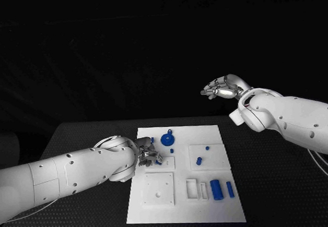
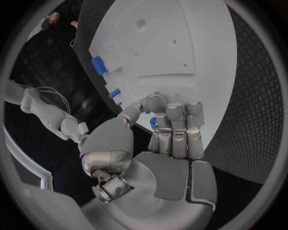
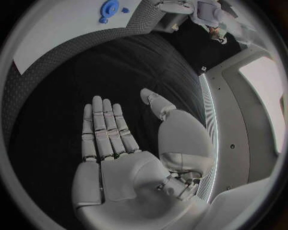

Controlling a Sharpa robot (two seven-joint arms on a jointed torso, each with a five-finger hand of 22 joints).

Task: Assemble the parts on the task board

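The white task board [image 1: 187,211] lies in the middle of the black table. My left hand [image 1: 146,155] is at the board's left edge, fingers curled around a small blue part [image 2: 153,122] pinched between thumb and fingertips. My right hand [image 1: 223,87] is raised above the table's far right side, its fingers [image 3: 103,125] straight and holding nothing. On the board are a round blue part [image 1: 167,140], a small blue peg [image 1: 169,131], two little blue pieces [image 1: 199,161] at the middle, and a blue cylinder [image 1: 216,187] with a blue bar [image 1: 230,189] near the front.
White square blocks [image 1: 159,188] and a white frame [image 1: 193,188] sit raised on the board's front half. Bare black table [image 1: 282,189] lies to the board's right and beyond it. A cable [image 1: 325,169] hangs from my right arm.
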